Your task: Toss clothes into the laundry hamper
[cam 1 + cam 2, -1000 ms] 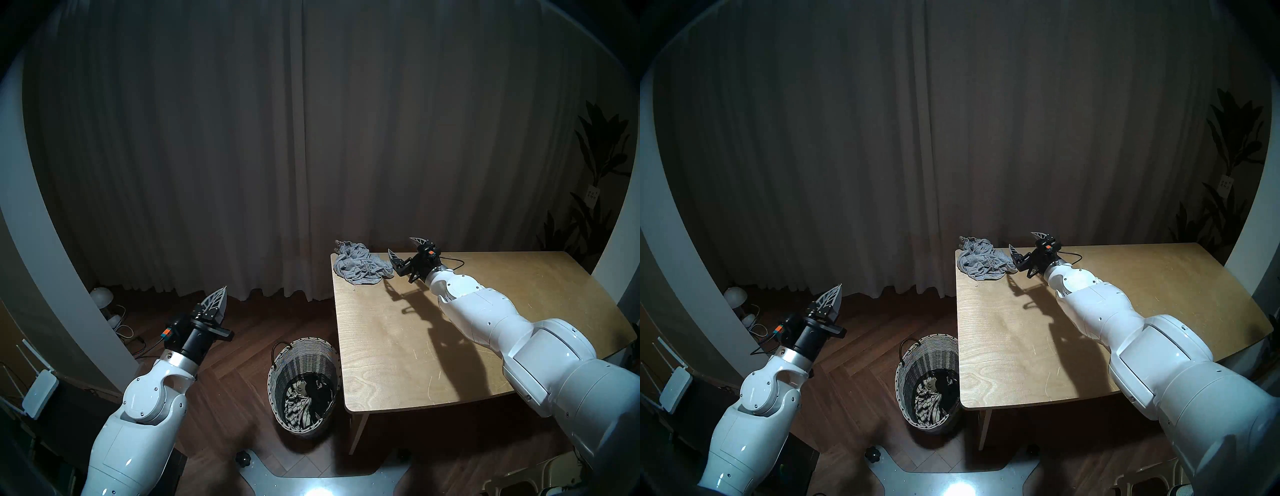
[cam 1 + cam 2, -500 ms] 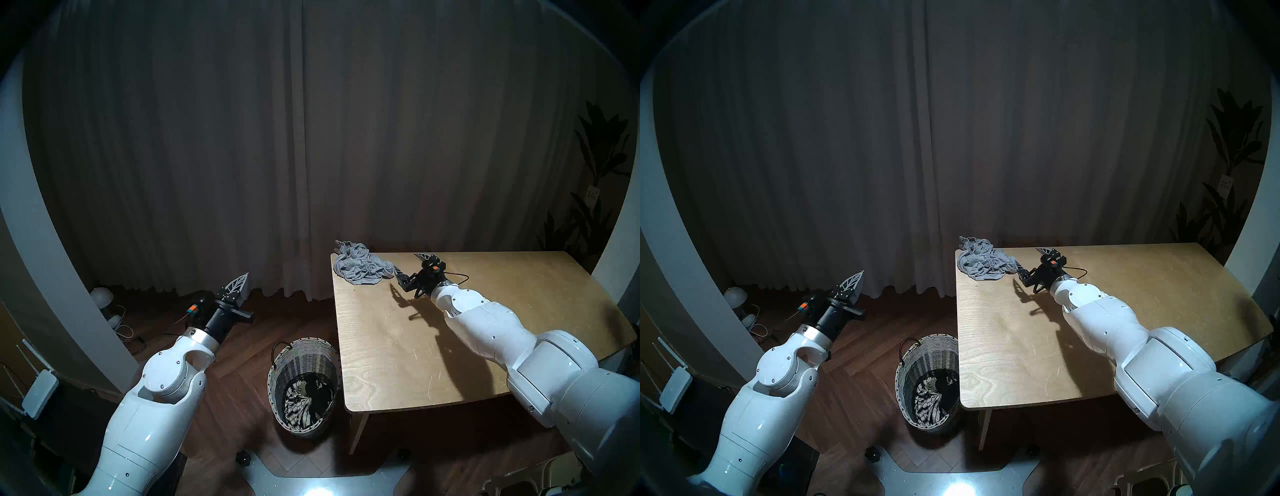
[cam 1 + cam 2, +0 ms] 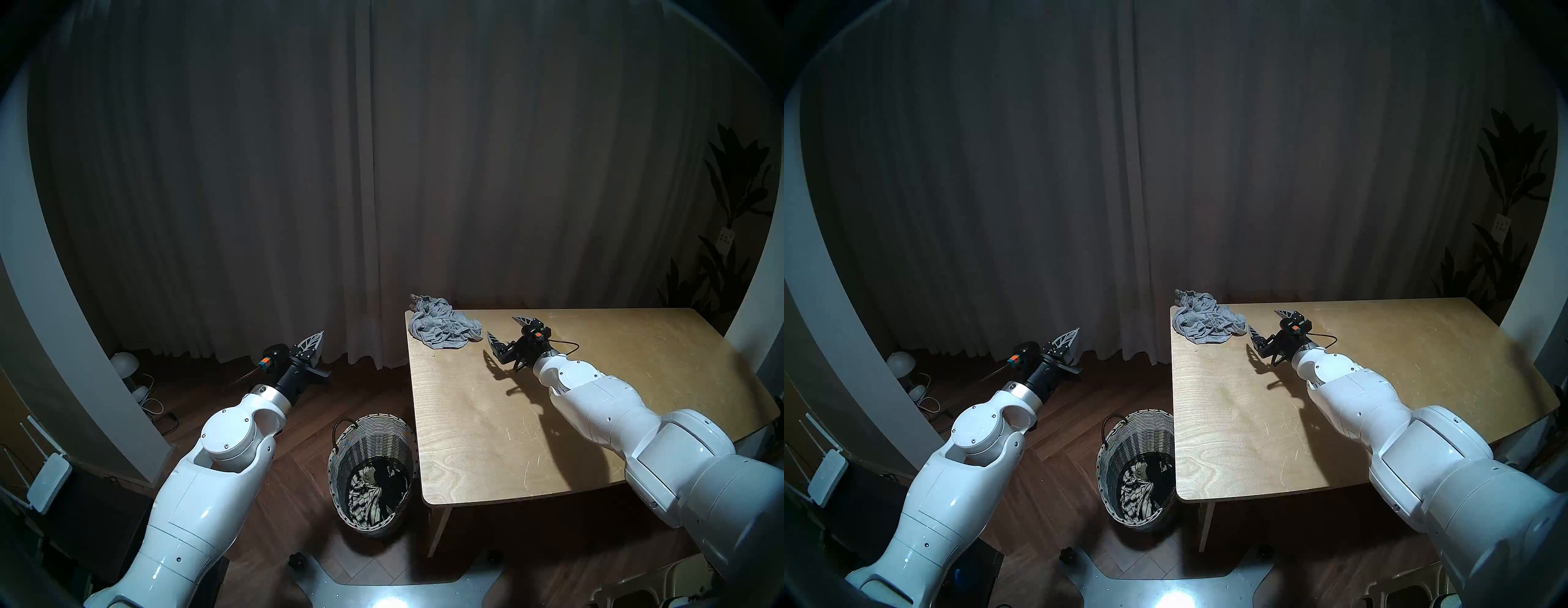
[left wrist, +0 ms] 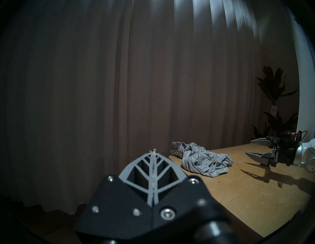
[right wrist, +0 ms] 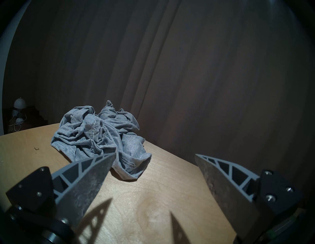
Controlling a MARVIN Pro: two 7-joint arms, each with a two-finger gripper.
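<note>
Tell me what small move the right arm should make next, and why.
With the left arm coming in, probably ease the right end effector slightly back from the grey garment: its jaws stand open and empty just short of the crumpled cloth on the table, while the hamper already holds other clothes.

A pale wooden worktop [image 3: 551, 407] stands before a dark curtain [image 3: 339, 170]. A leafy plant [image 3: 734, 204] rises beyond its far right corner. A white router [image 3: 46, 482] sits by the left wall.

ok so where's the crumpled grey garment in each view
head stereo left: crumpled heather grey garment on the wooden table's far left corner.
head stereo right: same corner.
left wrist: right of centre.
right wrist: centre-left, beyond the left finger.
Shared landmark: that table corner by the curtain.
</note>
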